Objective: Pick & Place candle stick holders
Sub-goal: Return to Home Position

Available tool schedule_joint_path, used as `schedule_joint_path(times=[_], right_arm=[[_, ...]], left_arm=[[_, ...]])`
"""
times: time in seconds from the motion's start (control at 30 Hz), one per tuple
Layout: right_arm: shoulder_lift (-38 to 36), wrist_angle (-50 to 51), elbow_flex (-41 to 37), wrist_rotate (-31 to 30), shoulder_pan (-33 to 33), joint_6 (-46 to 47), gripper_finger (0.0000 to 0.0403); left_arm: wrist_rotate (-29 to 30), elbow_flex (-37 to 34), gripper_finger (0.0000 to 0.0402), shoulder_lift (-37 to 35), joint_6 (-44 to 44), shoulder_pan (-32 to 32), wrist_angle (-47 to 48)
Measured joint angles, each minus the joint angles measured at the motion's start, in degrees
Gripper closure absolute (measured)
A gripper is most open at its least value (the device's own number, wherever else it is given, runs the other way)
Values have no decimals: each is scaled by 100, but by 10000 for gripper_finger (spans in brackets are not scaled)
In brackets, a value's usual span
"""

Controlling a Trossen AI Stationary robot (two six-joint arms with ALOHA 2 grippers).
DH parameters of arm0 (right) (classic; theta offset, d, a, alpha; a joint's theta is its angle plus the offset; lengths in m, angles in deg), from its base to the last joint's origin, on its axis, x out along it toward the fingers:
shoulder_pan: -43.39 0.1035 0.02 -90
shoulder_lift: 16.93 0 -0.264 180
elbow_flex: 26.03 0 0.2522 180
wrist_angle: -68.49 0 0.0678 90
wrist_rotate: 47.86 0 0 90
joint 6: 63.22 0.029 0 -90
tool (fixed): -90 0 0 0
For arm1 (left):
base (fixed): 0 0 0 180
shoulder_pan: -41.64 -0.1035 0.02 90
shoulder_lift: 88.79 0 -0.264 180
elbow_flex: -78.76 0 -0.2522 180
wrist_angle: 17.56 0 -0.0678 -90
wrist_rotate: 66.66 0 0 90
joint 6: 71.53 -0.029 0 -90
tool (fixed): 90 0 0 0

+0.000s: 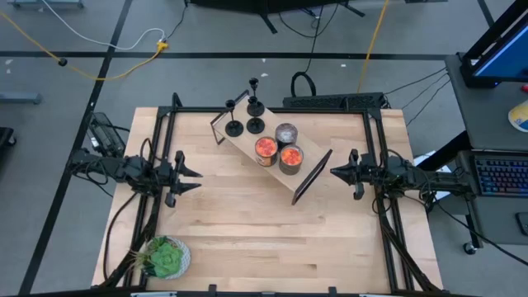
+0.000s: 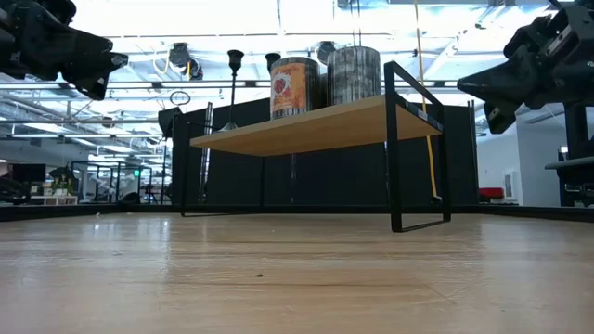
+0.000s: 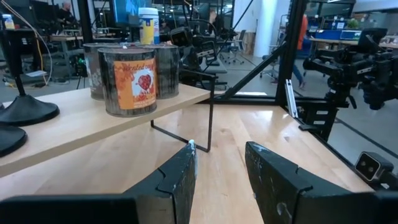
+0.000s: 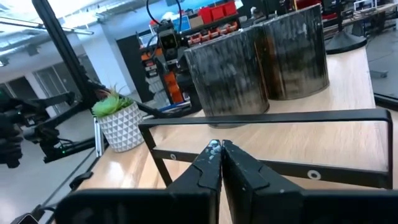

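Observation:
Three black candle stick holders (image 1: 256, 125) stand on their round bases at the far left end of a small wooden shelf (image 1: 243, 142) with a black frame. Two show in the low view (image 2: 235, 61), and their bases show in the left wrist view (image 3: 25, 112). My left gripper (image 1: 196, 176) is open and empty, left of the shelf and above the table; its fingers (image 3: 219, 149) point toward the shelf. My right gripper (image 1: 333, 172) is shut and empty, right of the shelf's near end, and points at the shelf's frame (image 4: 221, 146).
Three tin cans (image 1: 280, 147) stand on the shelf's right half, between the holders and my right gripper. A green plant in a white pot (image 1: 165, 257) stands at the table's near left corner. Bare wood lies in front of the shelf.

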Motion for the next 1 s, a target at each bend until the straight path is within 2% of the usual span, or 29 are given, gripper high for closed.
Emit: schedule_joint_path(times=[0.33,0.6,1.0], right_arm=[[-2,130,-13,82,0,-19,394],[-1,65,-18,79,2,-9,394],[4,64,-25,77,2,-20,394]], left_arm=[[-7,-13,256,-205,-322,-2,217],[82,-723,256,-293,-434,-2,-922],[-205,-709,256,-291,-383,-2,-854]])
